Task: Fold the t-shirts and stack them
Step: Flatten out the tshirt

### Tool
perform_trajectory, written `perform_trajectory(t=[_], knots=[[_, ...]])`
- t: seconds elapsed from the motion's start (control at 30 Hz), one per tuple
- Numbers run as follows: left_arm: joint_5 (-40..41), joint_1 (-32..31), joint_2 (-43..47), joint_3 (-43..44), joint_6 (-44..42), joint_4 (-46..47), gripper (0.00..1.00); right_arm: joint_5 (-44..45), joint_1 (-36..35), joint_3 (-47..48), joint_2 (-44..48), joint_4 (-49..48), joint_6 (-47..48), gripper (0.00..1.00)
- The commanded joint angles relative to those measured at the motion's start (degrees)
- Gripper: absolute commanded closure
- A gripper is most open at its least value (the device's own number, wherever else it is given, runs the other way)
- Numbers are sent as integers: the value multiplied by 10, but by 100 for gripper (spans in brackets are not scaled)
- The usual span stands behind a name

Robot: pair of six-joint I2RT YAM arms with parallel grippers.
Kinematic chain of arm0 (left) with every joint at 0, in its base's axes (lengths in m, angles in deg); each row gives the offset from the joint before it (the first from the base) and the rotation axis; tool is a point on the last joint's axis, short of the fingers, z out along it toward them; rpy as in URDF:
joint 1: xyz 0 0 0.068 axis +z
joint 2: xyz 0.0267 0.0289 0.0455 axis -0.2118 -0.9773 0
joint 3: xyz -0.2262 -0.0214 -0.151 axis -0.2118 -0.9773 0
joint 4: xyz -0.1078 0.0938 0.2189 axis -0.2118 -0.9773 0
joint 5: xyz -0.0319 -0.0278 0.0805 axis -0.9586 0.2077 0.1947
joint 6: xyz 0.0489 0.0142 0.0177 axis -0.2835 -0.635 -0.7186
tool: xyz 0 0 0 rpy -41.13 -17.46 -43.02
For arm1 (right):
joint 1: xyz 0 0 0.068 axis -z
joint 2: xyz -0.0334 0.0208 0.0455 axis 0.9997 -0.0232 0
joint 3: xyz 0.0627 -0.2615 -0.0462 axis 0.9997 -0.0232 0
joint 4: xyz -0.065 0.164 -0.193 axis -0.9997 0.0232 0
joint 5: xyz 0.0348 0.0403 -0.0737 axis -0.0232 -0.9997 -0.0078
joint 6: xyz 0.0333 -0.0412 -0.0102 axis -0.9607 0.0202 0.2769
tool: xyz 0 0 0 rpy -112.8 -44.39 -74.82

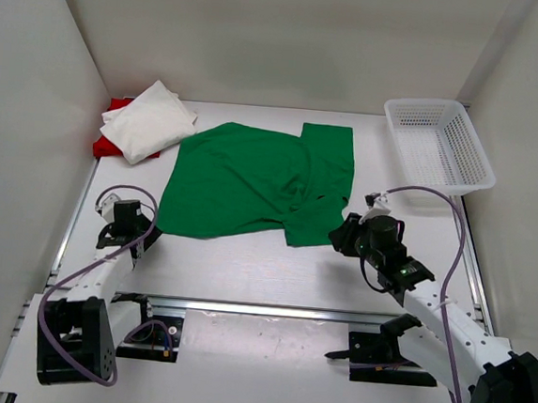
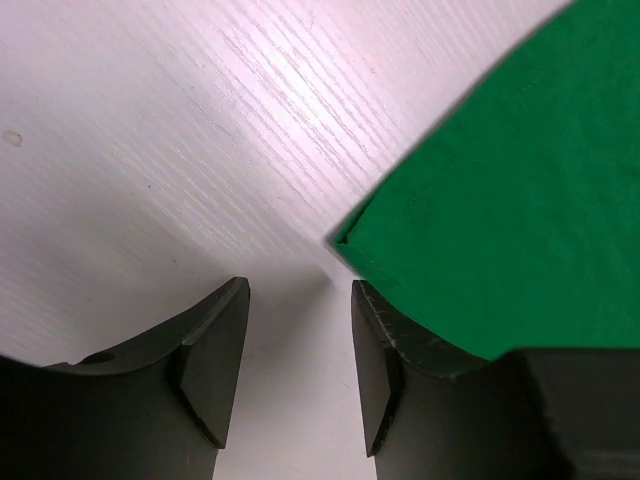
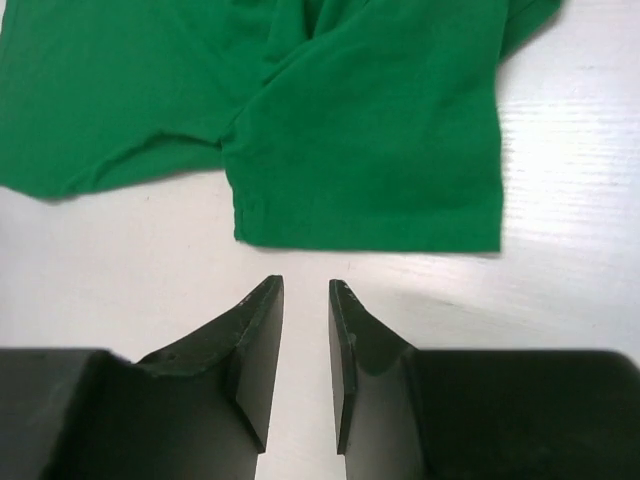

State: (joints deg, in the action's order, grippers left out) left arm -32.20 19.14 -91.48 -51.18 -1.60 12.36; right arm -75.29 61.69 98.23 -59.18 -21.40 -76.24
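Note:
The green t-shirt [image 1: 257, 177] lies spread and partly folded in the middle of the table. The white t-shirt [image 1: 151, 120] lies folded on the red t-shirt [image 1: 117, 108] at the back left; only a red edge shows. My left gripper [image 1: 145, 235] is open and empty just beside the green shirt's near left corner [image 2: 345, 240]. My right gripper [image 1: 340, 234] is open and empty just short of the green shirt's sleeve hem [image 3: 370, 235], not touching it.
A white plastic mesh basket [image 1: 439, 141] stands at the back right. White walls close in the table on the left, back and right. A metal rail [image 1: 269, 308] runs along the near edge between the arm bases.

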Motion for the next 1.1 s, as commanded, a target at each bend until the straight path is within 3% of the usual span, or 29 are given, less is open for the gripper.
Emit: perform_trajectory(t=[0.0, 0.3, 0.4, 0.53, 0.7, 0.9, 1.07], knots=[[-8, -1, -12, 0, 23, 32, 44, -5, -10, -10, 20, -10, -24, 76], [-37, -22, -103, 4, 64, 88, 52, 6, 22, -50, 49, -3, -53, 73], [-42, -17, -105, -1, 66, 106, 61, 10, 54, -74, 53, 5, -72, 66], [-63, -12, -109, -10, 64, 140, 81, -13, 137, -100, 48, 0, -84, 52], [-70, -18, -124, -1, 56, 171, 99, -12, 154, -106, -10, -23, -84, 52], [-66, -35, -114, -4, 52, 178, 100, 19, 136, -58, -157, -80, -72, 54], [-27, -78, -76, 8, 40, 162, 100, 32, 122, -37, -214, -103, -76, 58]])
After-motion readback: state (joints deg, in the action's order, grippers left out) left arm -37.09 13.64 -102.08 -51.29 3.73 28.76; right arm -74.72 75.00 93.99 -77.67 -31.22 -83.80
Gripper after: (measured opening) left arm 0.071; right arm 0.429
